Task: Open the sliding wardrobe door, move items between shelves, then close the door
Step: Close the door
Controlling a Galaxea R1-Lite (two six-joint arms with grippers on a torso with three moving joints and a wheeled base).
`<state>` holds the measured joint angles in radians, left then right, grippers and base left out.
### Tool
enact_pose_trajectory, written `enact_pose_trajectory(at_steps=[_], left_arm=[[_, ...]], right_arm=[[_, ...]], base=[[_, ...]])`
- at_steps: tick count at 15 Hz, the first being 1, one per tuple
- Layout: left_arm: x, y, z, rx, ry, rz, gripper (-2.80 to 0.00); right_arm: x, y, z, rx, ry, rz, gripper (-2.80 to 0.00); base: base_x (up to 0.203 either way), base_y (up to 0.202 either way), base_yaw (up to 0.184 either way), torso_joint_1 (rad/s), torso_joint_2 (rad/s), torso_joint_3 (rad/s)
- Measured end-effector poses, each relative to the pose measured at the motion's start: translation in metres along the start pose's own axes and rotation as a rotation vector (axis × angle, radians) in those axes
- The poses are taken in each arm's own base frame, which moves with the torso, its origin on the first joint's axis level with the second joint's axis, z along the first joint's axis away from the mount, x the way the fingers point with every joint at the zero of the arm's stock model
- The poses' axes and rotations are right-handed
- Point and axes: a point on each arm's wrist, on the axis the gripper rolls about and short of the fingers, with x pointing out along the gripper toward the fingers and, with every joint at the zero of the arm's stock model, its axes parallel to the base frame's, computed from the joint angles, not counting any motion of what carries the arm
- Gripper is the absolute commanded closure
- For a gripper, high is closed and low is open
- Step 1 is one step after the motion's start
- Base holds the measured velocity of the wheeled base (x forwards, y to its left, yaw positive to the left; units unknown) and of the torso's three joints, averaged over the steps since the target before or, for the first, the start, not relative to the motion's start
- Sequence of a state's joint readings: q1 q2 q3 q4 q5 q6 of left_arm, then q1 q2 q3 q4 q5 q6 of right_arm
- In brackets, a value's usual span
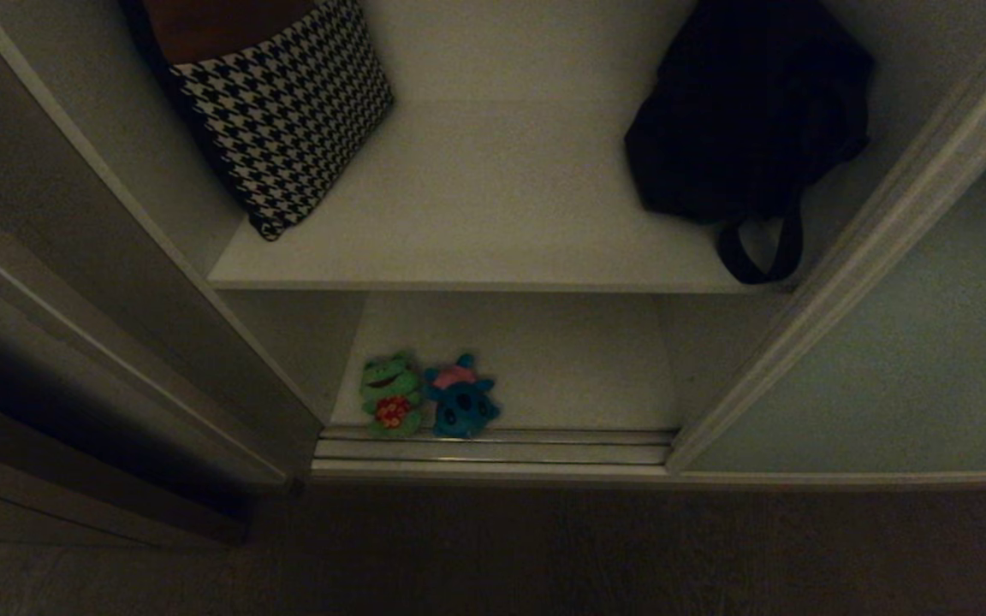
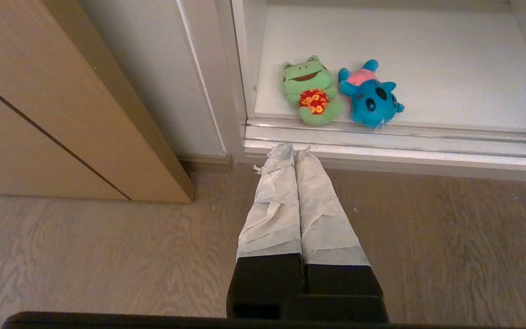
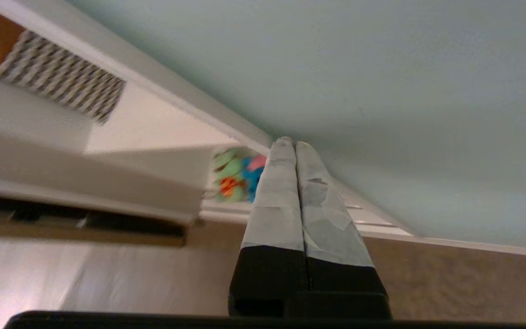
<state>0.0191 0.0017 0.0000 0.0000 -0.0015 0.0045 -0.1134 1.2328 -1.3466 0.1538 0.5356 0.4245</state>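
White boards fill your head view: the upper shelf point(image 1: 493, 214) carries a houndstooth cushion point(image 1: 288, 111) on its left and a black strapped bag point(image 1: 745, 120) on its right, so free room lies only between them. Below, the green frog point(image 1: 390, 395) and blue plush point(image 1: 461, 400) sit touching at the front left of the bottom shelf point(image 1: 561, 368), right against the door track point(image 1: 493, 445). The sliding wardrobe door point(image 1: 912, 342) stands pushed aside to the right. Neither arm shows here.

From the left wrist, your left claw point(image 2: 294, 148) has its taped fingers pressed together, empty, hovering over the wood floor point(image 2: 107, 256) short of the track. The toys lean on the track lip; a careless sweep could roll one off the lip.

From the right wrist, your right claw point(image 3: 290, 142) is also pressed together and empty, close beside the door panel. Swing in carelessly and you may scrape the door's frame or jam under the upper board's edge.
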Motion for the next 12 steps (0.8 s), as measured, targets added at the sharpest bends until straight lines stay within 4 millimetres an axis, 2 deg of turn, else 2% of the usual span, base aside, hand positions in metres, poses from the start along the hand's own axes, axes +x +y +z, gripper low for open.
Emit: enact_pose_trajectory(at_steps=[4,6,9,12], left_arm=[[0.0,0.0,0.0,0.0,0.0,0.0,0.0],[0.0,0.0,0.0,0.0,0.0,0.0,0.0],[0.0,0.0,0.0,0.0,0.0,0.0,0.0],[0.0,0.0,0.0,0.0,0.0,0.0,0.0]], right_arm=[[0.003,0.026,-0.008,-0.079,0.038,0.136,0.0],[-0.002,0.044,-0.015,-0.117,0.067,0.233,0.0],[-0.031,0.059,-0.026,-0.205,0.069,0.33,0.0],[-0.063,0.063,-0.036,-0.263,0.072,0.343,0.0]], base=[[0.0,0.0,0.0,0.0,0.0,0.0],[0.0,0.0,0.0,0.0,0.0,0.0],[0.0,0.0,0.0,0.0,0.0,0.0],[0.0,0.0,0.0,0.0,0.0,0.0]])
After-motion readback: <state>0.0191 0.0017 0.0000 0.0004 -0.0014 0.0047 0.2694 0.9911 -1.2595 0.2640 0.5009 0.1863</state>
